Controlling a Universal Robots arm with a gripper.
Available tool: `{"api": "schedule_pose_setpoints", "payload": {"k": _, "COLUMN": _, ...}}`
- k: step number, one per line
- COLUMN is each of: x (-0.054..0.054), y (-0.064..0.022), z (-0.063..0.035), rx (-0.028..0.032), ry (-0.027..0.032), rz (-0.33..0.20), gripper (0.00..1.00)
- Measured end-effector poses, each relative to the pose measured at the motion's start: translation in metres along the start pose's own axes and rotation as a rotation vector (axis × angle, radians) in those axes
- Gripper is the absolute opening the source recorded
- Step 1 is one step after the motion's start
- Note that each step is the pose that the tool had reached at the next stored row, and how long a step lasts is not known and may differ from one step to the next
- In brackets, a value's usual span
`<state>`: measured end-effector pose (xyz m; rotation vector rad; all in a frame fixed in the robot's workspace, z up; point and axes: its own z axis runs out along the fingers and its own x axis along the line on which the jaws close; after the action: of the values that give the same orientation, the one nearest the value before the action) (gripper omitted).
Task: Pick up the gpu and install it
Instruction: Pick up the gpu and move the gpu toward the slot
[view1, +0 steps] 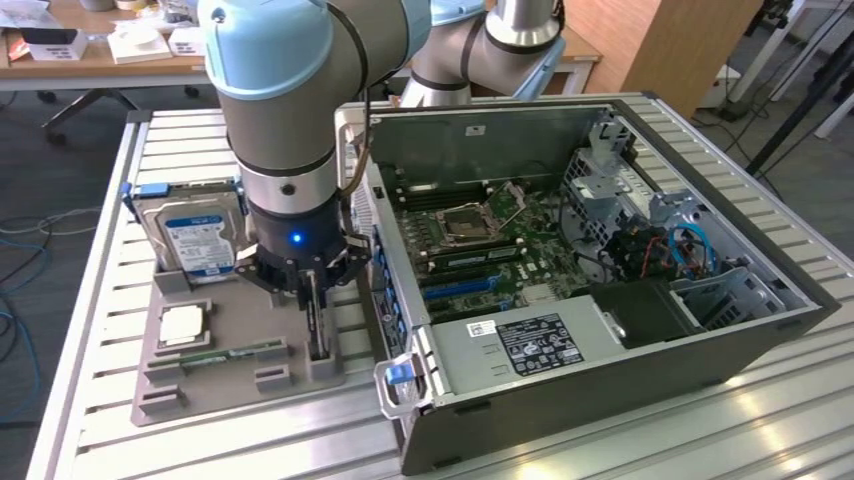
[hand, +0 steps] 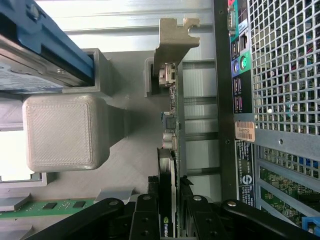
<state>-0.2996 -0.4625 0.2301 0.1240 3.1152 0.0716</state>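
Claw (view1: 316, 312) is clamped on the thin, dark graphics card (hand: 169, 125), which stands on edge in a gray holder (view1: 227, 330) beside the computer case (view1: 601, 400), its silver bracket (hand: 172, 40) beyond the claw.

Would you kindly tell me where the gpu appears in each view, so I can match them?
Exterior view: the thin dark gpu stands on edge in the grey plastic tray, at the exterior view's left of the open dark metal computer case.
Wrist view: it runs edge-on between the black fingers, silvery bracket farthest from them.
Shared landmark: the computer case.
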Motion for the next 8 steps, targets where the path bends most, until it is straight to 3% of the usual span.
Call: {"api": "schedule_pose_setpoints", "payload": {"k": 8, "x": 0.0001, "y": 0.0, "z": -0.0001, "rx": 0.0001, "ry": 0.0001, "rz": 0.0, "gripper": 0.27}}
